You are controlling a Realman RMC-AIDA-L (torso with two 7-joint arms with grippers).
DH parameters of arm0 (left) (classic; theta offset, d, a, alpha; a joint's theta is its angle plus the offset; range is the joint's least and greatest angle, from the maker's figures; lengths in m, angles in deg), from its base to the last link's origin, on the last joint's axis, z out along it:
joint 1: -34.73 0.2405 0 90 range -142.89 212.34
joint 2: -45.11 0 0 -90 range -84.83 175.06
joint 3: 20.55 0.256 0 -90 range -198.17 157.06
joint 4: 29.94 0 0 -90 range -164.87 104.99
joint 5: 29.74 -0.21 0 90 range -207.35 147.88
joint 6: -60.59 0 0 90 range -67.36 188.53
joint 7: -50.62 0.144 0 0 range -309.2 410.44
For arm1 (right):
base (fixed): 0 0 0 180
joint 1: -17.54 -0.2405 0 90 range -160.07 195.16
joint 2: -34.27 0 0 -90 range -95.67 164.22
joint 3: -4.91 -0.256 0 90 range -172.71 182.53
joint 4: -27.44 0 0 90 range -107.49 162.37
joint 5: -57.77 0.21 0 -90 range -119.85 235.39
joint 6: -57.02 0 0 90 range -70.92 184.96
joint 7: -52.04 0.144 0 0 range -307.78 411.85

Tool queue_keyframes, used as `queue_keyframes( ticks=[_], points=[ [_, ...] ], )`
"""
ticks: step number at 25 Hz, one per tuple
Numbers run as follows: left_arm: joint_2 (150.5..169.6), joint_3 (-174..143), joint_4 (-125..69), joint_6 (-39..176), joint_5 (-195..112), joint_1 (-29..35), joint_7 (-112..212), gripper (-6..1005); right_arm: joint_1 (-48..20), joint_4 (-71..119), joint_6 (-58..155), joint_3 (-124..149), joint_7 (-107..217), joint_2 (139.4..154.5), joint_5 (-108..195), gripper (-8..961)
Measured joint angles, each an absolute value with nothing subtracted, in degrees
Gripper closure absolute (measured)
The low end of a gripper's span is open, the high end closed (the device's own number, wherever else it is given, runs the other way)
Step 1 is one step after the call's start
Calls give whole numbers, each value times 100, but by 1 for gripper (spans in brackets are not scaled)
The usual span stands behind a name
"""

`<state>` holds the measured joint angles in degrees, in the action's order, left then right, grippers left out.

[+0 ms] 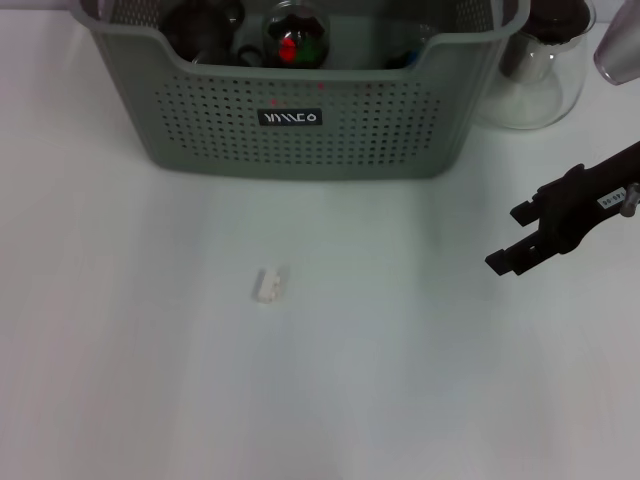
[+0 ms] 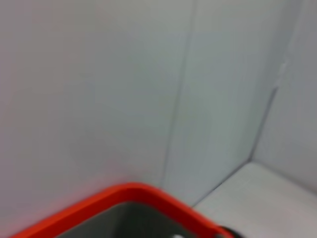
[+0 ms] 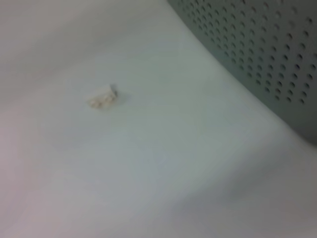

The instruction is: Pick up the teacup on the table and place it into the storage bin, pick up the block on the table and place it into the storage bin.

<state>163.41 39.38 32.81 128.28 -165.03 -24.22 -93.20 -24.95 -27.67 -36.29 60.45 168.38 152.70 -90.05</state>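
Note:
The grey-green storage bin [image 1: 300,135] stands at the back of the white table, with dark items inside; I cannot tell whether one is the teacup. No teacup shows on the table. The block [image 1: 268,285], small and whitish, lies on the table in front of the bin, and appears as the block [image 3: 103,99] in the right wrist view beside the bin's perforated wall [image 3: 267,54]. My right gripper [image 1: 512,238] hovers open and empty over the table's right side, well to the right of the block. The left gripper is out of view.
A clear glass jug [image 1: 535,70] with something dark inside stands right of the bin, another vessel [image 1: 620,50] past it. The left wrist view shows a pale wall and a red-rimmed container [image 2: 133,193].

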Motion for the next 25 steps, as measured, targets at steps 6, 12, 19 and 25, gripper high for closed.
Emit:
queue_keyframes(
  ticks=[6,12,19,25],
  points=[
    [16503,4552,2467,11697,-16808,-2536,-9289,575,-2508,-2750,-3594,6045,16840,15284,-9015,41],
    [16701,4764,2299,11405,-17062,-2517,-9259,575,-2528,-2623,-3551,6045,16834,15283,-9025,41],
    [16736,4726,2303,11382,-17094,-2487,-9286,486,-2519,-2616,-3499,6060,16792,15295,-9016,41],
    [16711,4262,3305,12093,-16827,-2132,-9233,237,-2509,-2616,-3492,6057,16778,15290,-9002,42]
  ],
)
